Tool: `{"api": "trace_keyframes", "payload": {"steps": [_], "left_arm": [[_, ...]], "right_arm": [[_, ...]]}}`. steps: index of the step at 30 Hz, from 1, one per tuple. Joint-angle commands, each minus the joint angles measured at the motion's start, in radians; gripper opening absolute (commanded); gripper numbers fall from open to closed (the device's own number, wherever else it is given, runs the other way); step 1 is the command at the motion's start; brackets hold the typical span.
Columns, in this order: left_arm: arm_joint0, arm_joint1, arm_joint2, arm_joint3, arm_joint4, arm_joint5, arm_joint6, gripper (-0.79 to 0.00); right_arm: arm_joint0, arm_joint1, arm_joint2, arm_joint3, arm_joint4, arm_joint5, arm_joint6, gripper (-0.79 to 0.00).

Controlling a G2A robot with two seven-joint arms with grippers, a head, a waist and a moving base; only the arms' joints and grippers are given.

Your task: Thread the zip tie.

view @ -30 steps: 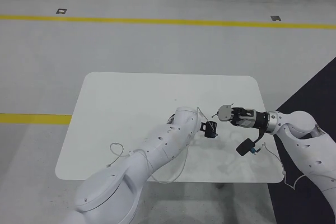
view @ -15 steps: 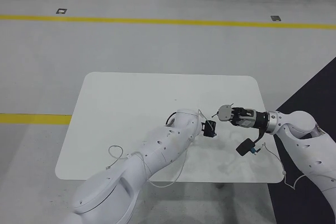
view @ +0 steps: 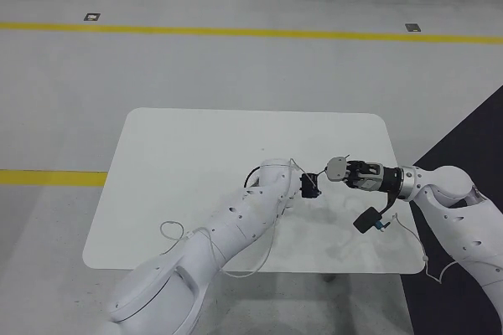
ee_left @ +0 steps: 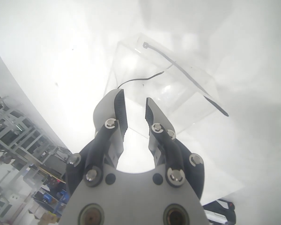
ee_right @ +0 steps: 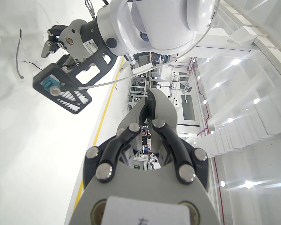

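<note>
The zip tie (ee_left: pixel 188 77) is a thin black plastic strap with a small square head at one end. It runs almost straight along a clear box (ee_left: pixel 178 113), and its pointed tail pokes just past one corner. Whether it rests on the box's top face or inside it I cannot tell. The box is glossy and see-through, with straight edges and sharp corners. It stands on the desk (view: pixel 193 167), a smooth white slab with rounded corners, somewhat right of the desk's middle. A finer dark strand (ee_left: pixel 138 79), curved and with one kink, lies at the box between the strap and the left claw.

The left claw (ee_left: pixel 134 95) hangs just left of the box with its two fingers spread and a plain gap between them. The fingers are pale grey wedges faced with black ribbed pads, hinged on black links with bright steel pins.

The right claw (ee_right: pixel 148 94) is held above the desk, just right of the left claw and a little farther back, pointing left. Its ribbed pads are pressed together from root to tip.

The left wrist carries a black plastic bracket (ee_right: pixel 61 87) with a toothed lattice edge and a teal plug. A white cable (ee_right: pixel 98 84) bows away from the bracket past the arm's rounded, glossy white shell.
</note>
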Motion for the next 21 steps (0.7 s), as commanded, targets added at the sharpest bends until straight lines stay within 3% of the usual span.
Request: {"api": "trace_keyframes", "payload": {"steps": [1,3,7,15,21], "left_arm": [[0.005,0.002,-0.018,-0.013,-0.018,0.027,-0.040,-0.671],[0.015,0.004,-0.033,-0.027,-0.038,0.046,-0.077,-0.680],[0.030,0.009,-0.071,-0.044,-0.081,0.103,-0.176,-0.773],[0.057,0.019,-0.096,-0.077,-0.117,0.170,-0.270,-0.748],[0.081,0.030,-0.070,-0.136,-0.143,0.109,-0.209,-0.693]], "right_arm": [[0.000,0.000,0.000,0.000,0.000,0.000,0.000,-0.785],[0.000,0.000,0.000,0.000,0.000,0.000,0.000,-0.785],[0.000,0.000,0.000,0.000,0.000,0.000,0.000,-0.785],[0.000,0.000,0.000,0.000,0.000,0.000,0.000,-0.785],[0.000,0.000,0.000,0.000,0.000,0.000,0.000,-0.785]]}}
